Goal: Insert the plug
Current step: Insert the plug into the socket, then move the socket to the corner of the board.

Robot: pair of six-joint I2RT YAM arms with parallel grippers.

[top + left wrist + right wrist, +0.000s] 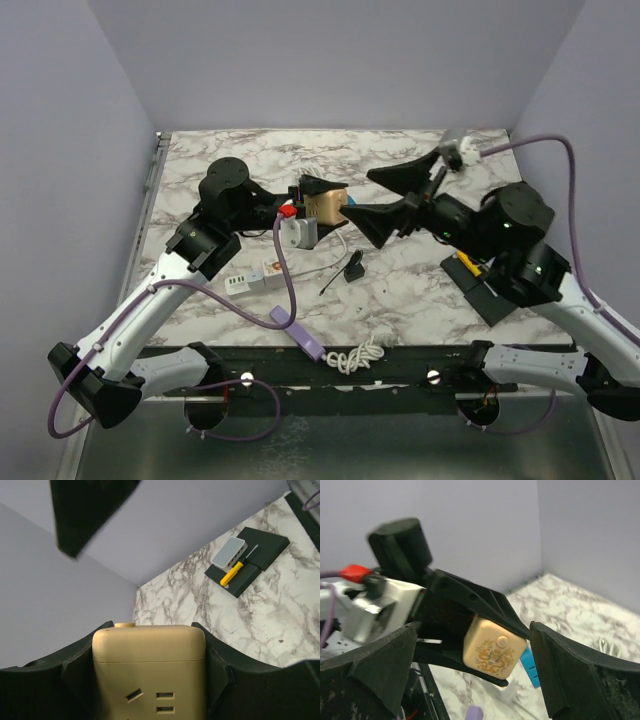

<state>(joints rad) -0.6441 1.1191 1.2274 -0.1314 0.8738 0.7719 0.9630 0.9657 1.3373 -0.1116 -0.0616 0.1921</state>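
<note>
Left tool [322, 203] clamped the socket [149, 647] aloft, apparently steadying it for mating. Right tool [358, 194], at its 3 o'clock, stood wide and empty.

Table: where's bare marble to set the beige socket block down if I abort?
Bare marble lies between the black plug and the black pad, and along the far edge, left of centre. Crowded: the middle, where the left gripper holds the beige socket block before the open right gripper, and the white power strip near left.
</note>
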